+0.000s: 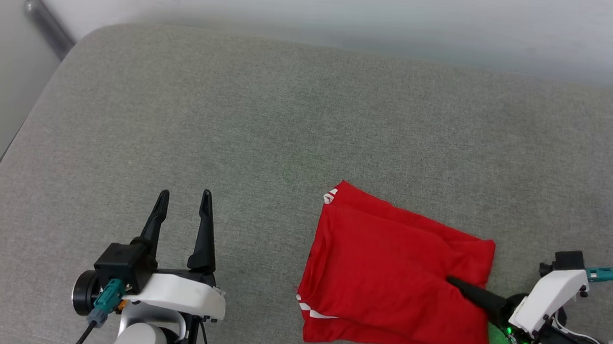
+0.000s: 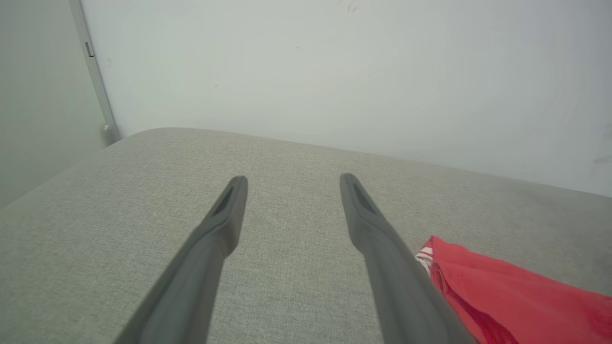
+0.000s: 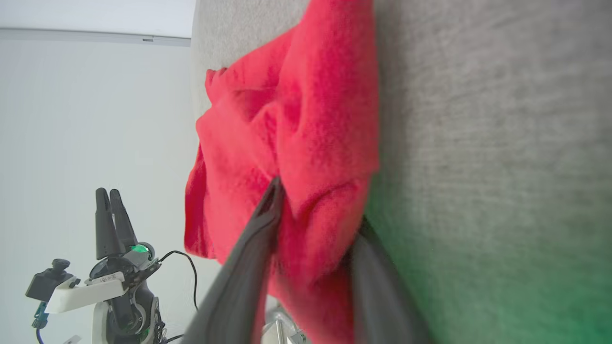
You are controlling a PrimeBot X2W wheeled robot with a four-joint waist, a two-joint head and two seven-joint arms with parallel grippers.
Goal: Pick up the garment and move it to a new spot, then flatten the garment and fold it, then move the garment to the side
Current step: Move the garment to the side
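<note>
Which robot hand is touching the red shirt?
The right gripper: its fingers straddle a fold of the shirt. The left gripper stands open over the cushion, apart from it.

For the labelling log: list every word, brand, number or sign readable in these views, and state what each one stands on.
No text can be read in any view.
garment: plain red cloth faces up, no lettering showing.
striped trim: white and red bands, a pattern and not writing.
left gripper: no legible label on it.
</note>
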